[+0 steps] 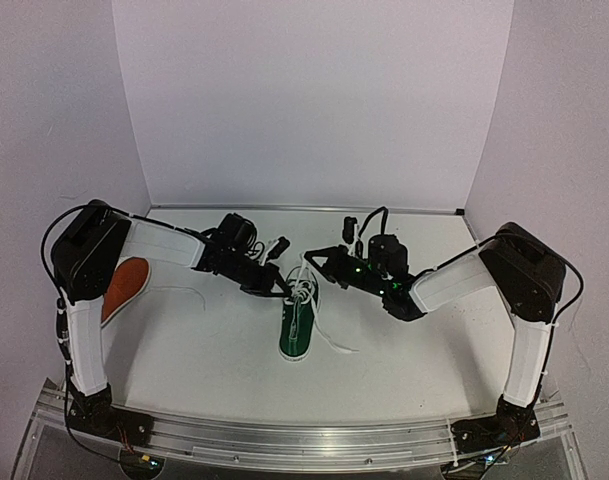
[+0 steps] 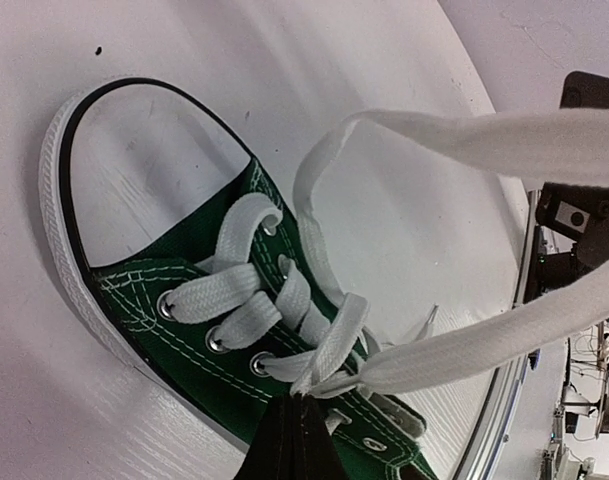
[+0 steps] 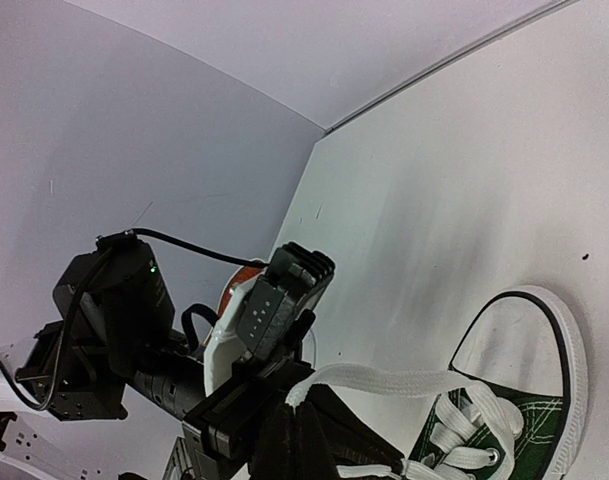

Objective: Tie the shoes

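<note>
The dark green shoe (image 1: 295, 326) lies mid-table, toe toward the back, with white laces (image 2: 246, 300). My left gripper (image 1: 282, 289) is at its lace area from the left; in the left wrist view the gripper (image 2: 300, 397) is shut on a white lace just above the eyelets. My right gripper (image 1: 309, 257) is behind the shoe's toe; in the right wrist view it (image 3: 300, 404) is shut on a fold of the other lace strand (image 3: 384, 380), held slack above the green shoe (image 3: 504, 432). The orange-red shoe (image 1: 124, 284) lies at the left, partly hidden by my left arm.
White walls enclose the table at the back and sides. A loose lace end (image 1: 336, 345) trails on the table right of the green shoe. A thin lace (image 1: 189, 291) lies by the orange-red shoe. The aluminium rail (image 1: 304, 432) runs along the near edge.
</note>
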Available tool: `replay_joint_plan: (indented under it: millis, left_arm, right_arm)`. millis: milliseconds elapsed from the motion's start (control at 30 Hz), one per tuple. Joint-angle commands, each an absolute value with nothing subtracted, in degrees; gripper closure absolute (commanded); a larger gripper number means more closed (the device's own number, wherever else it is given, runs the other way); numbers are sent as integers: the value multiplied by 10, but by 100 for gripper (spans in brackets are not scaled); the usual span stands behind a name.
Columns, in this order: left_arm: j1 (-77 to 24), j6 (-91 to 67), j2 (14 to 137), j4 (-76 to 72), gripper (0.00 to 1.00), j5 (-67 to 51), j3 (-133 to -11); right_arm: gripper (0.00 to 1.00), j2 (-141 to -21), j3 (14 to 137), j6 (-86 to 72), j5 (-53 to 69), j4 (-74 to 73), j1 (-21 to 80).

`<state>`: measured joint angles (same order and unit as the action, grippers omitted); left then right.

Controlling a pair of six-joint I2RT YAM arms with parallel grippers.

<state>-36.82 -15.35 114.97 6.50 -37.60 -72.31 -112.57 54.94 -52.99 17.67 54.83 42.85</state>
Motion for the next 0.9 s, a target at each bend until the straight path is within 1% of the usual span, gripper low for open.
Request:
replay_joint_plan:
  millis: [0,233,467,867]
  left_arm:
    - [-367,-175,1100,50,100,-382,-722]
    - [-355,-199,1097,43,100,-388,-716]
    - [-351,-214,1098,29,100,-398,-712]
    - [-346,-228,1084,7,100,-413,-696]
  right_arm:
    - [100,-1126,548,-518,172,566,432]
    - [100,-1134,545,-507,158,586,439]
    - [100,-1178,543,-492,153,671,450]
    - [100,-1223,529,-441,128,719,479]
